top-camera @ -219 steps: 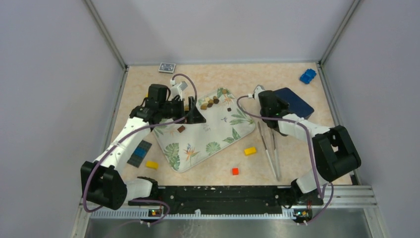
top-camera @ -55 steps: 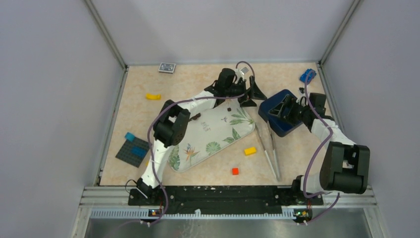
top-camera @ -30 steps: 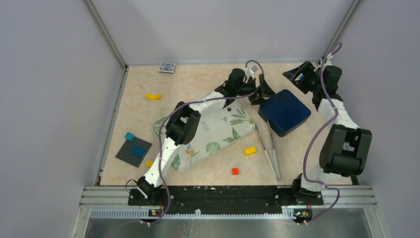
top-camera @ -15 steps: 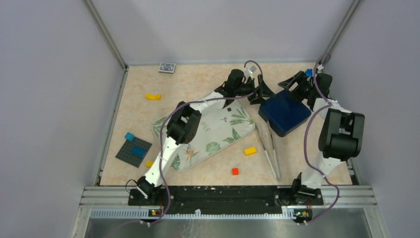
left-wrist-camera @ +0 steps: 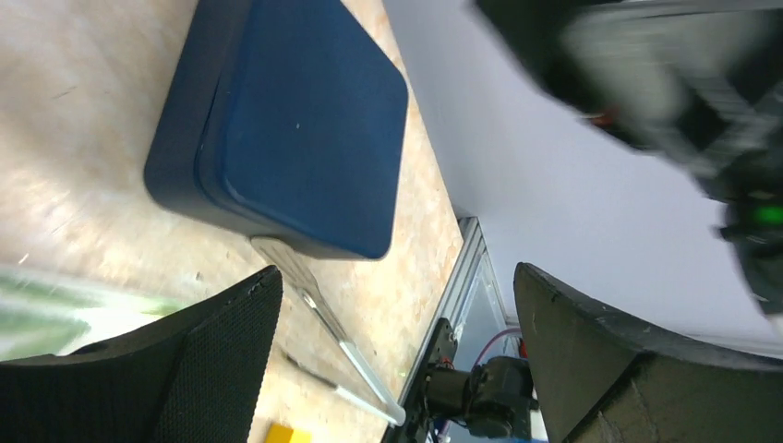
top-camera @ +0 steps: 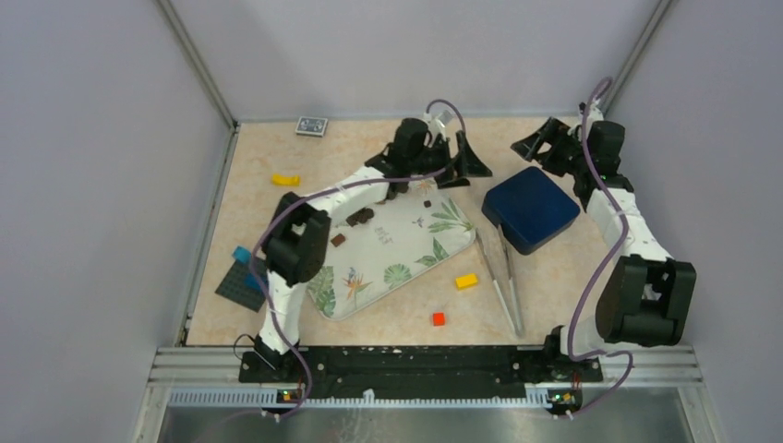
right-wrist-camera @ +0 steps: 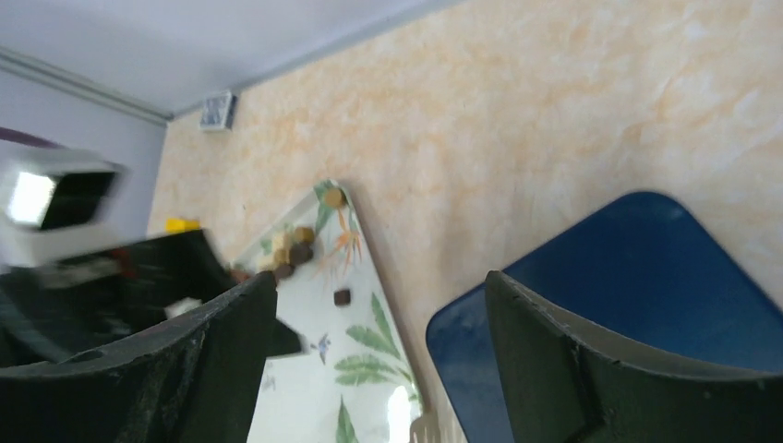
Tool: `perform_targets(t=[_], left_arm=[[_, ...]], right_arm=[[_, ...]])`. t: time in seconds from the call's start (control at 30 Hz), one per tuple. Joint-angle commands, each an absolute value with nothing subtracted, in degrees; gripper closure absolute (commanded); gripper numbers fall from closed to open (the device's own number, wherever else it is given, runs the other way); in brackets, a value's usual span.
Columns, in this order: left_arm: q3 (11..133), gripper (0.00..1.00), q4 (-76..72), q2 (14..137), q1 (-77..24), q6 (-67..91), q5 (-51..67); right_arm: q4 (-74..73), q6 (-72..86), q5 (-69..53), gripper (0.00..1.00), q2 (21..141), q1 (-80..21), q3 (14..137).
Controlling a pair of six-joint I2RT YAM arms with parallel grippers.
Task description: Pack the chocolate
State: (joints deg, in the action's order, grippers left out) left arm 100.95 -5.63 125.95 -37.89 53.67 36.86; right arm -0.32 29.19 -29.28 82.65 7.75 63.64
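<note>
Top external view: both arms are reaching to the far side of the counter, the left arm covering part of the leaf-print tray and the grey baseplate. The left pincer is hanging wide open and empty just left of the dark blue box. The right pincer is also gaping, holding nothing, past the box's far edge. The chocolate is lying on the tray in small brown pieces. More pieces are clustering near the tray's far tip, half hidden behind the left arm. Motion is smearing the left wrist view, where a finger is cutting off the tongs. Since half a second ago both pincers have drawn back from the box, and the left arm has uncovered several pieces mid-tray.
</note>
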Motion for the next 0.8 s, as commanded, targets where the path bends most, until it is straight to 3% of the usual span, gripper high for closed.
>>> perform_targets(t=[0.0, 0.23, 0.6, 0.77], left_arm=[[91.3, 0.01, -3.5, 107.8, -33.8, 46.7, 29.9], [78.3, 0.01, 6.0, 92.3, -28.9, 38.8, 23.6], [63.3, 0.01, 11.0, 77.4, -28.6, 36.2, 18.1], [60.5, 0.01, 12.9, 73.4, -28.6, 35.2, 16.9]], right_arm=[[-6.2, 24.3, -26.0, 0.19, 83.6, 3.9, 62.9], [-7.5, 24.4, -23.2, 0.19, 86.2, -1.7, 68.9], [-3.4, 25.8, -18.8, 0.20, 98.2, -5.7, 62.4], [-8.1, 24.9, -17.1, 0.19, 94.6, -5.7, 71.9]])
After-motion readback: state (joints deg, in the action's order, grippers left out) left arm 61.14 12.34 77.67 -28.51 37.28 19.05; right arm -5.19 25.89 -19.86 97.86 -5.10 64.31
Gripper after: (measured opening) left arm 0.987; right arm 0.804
